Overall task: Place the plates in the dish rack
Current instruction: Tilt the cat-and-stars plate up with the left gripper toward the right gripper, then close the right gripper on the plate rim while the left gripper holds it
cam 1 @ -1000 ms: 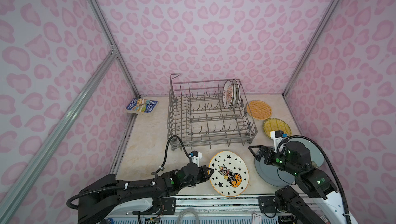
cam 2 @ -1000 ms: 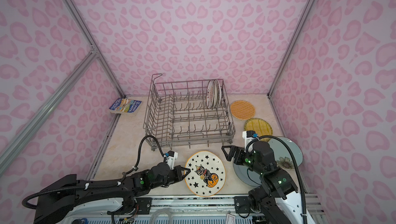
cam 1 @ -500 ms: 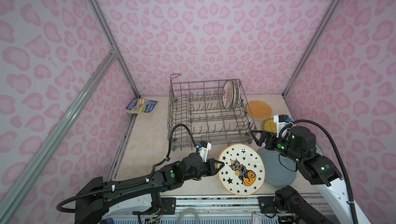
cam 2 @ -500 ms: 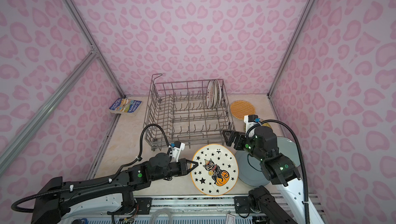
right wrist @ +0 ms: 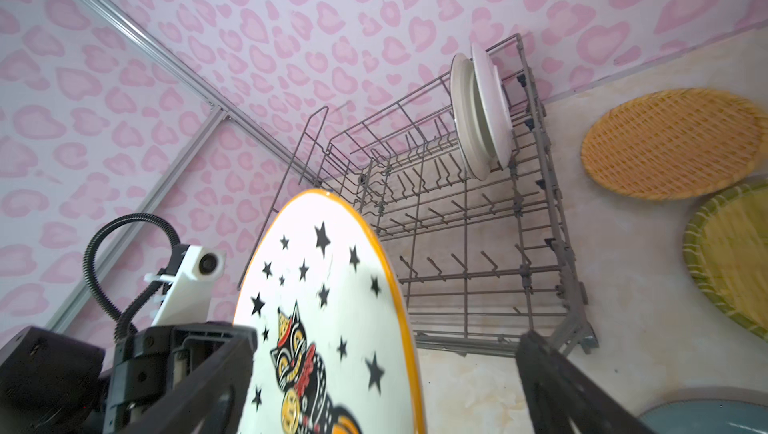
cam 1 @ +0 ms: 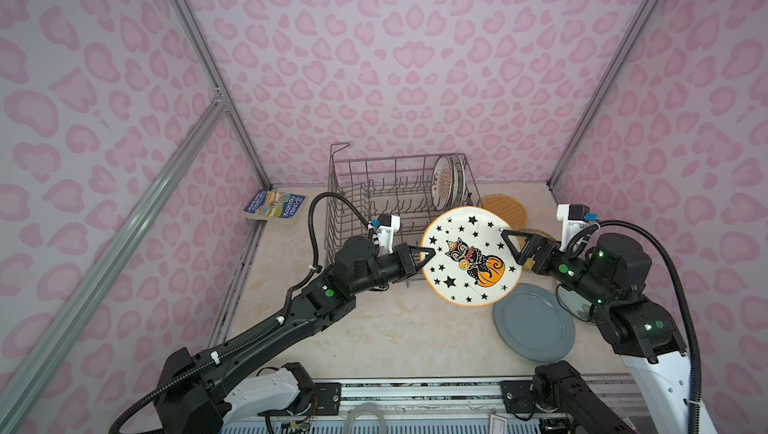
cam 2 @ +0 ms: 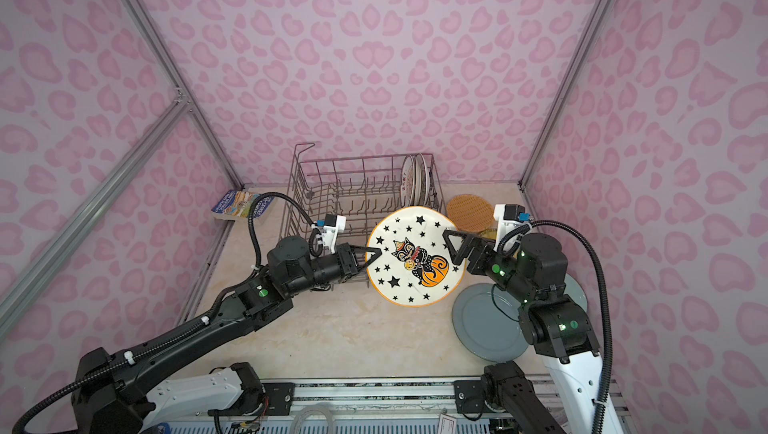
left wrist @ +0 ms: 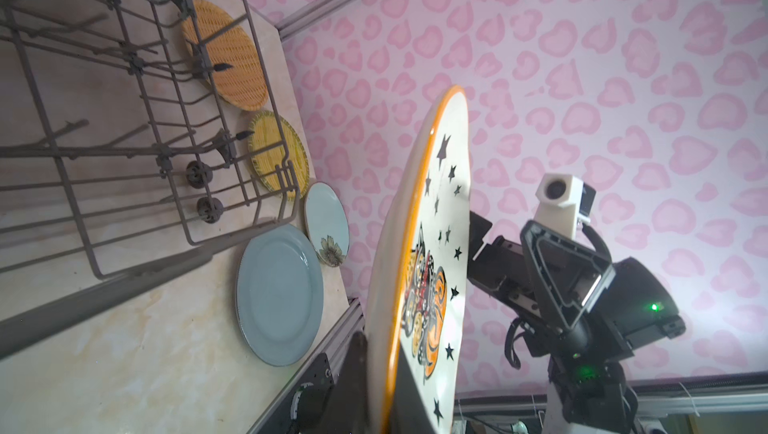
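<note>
The white cat-and-pumpkin plate [cam 1: 469,261] hangs tilted above the table in front of the dish rack [cam 1: 374,203]. My left gripper [cam 1: 428,251] is shut on its left rim [left wrist: 382,390]. My right gripper [cam 1: 509,241] stands open at the opposite rim, which lies between its fingers [right wrist: 380,344] without visible contact. Three white plates [cam 1: 446,180] stand upright in the rack's back right corner. On the table to the right lie the orange woven plate [cam 1: 505,212], the yellow woven plate [right wrist: 731,253], the pale blue-green plate [left wrist: 326,220] and the grey-blue plate [cam 1: 534,322].
A blue paperback book [cam 1: 274,205] lies by the left wall at the back. Pink patterned walls close in three sides. A metal rail [cam 1: 415,386] runs along the table's front edge. The right arm's body covers part of the plates on the right.
My left gripper has lifted the cat plate off the table and carried it up and right, toward the rack. My right gripper has risen to the plate's right rim, still open.
</note>
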